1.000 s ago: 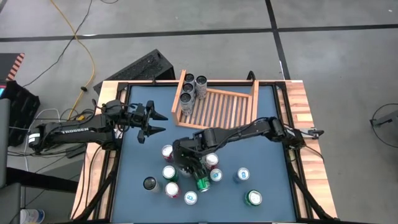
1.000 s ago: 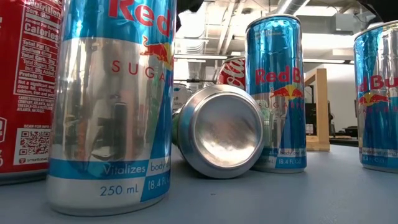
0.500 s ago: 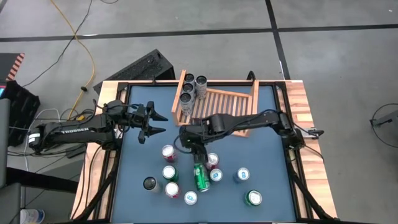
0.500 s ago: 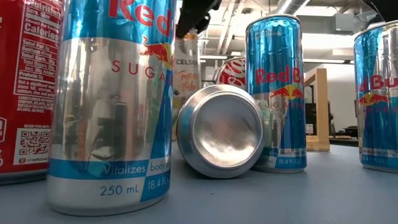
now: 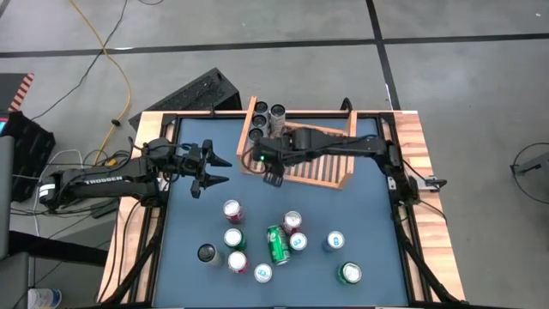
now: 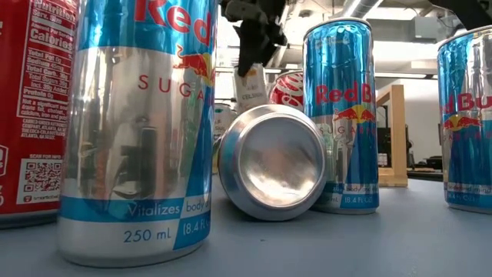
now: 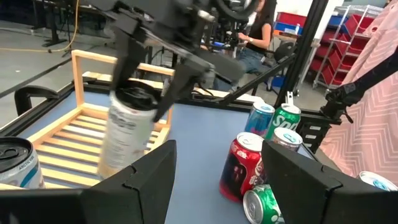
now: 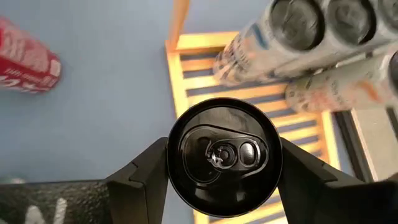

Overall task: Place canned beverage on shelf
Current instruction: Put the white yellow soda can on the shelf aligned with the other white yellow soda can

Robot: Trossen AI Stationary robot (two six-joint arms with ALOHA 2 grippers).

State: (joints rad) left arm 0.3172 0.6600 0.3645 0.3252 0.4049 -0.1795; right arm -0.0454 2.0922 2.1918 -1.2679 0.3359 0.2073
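From above, the right gripper (image 5: 273,169) pinches a tall white can with a black top (image 5: 274,178) over the front left edge of the light wooden slatted shelf (image 5: 330,150), at about twelve o'clock on the blue table (image 5: 369,215). Four more tall cans (image 5: 264,120) stand in the shelf's back left corner. The left gripper (image 5: 213,167) waits at about ten o'clock with its fingers spread and holds nothing. A green can (image 5: 278,245) lies on its side among the standing cans at six o'clock. In the low view, a blue and silver can (image 6: 138,123) reads "Red Bull", "SUGAR", "Vitalizes body" and "250 mL". A red can (image 6: 34,108) at nine o'clock shows "Calories". In the left wrist view, the white can (image 7: 127,134) hangs over the shelf (image 7: 93,68). In the right wrist view, the dark fingers (image 8: 146,168) press both sides of the can's black top (image 8: 224,152).
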